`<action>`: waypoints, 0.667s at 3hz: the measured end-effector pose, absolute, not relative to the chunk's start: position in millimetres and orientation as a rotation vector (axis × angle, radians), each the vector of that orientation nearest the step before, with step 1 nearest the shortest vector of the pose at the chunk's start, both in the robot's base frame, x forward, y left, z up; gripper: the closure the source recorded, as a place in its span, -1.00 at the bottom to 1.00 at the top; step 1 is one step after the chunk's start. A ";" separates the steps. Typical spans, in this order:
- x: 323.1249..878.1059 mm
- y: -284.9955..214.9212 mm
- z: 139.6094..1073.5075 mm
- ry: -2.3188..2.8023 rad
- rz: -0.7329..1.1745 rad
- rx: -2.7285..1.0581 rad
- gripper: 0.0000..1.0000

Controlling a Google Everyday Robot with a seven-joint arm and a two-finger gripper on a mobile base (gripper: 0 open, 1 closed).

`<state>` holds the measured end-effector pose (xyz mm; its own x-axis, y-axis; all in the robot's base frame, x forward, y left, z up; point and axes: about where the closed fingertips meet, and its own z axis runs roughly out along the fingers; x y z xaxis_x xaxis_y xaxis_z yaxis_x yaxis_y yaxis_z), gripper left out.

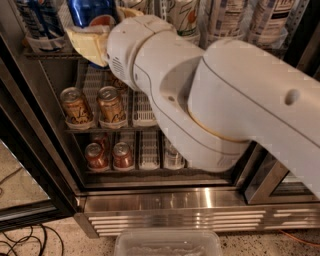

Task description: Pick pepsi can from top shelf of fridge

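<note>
Floor, speckled, with cables (20,245) at 7 o'clock. Fridge (165,200), steel-based, its racks stocked with cans. Arm (225,100), white, by which the centre and 3 o'clock are filled, so the racks behind it are hidden. Top shelf (45,52), at 11 o'clock. Pepsi can (90,11), seen in front of it, its top cut off. Gripper (97,40), set against the can's lower front; it is clamped. The reach is judged done; grasp confirmed, with lift done and withdrawal under way.

The gripper (100,36) is holding the pepsi can (91,11) in front of the top shelf (47,52) of the fridge (165,201), and gold-brown cans (111,104) are seen on the rack (142,107) below.
</note>
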<state>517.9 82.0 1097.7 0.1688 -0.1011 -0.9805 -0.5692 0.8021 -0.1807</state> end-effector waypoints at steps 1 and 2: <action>489.7 62.7 1038.8 1.551 0.473 -0.523 1.00; 466.4 9.5 1015.9 1.624 0.456 -0.495 1.00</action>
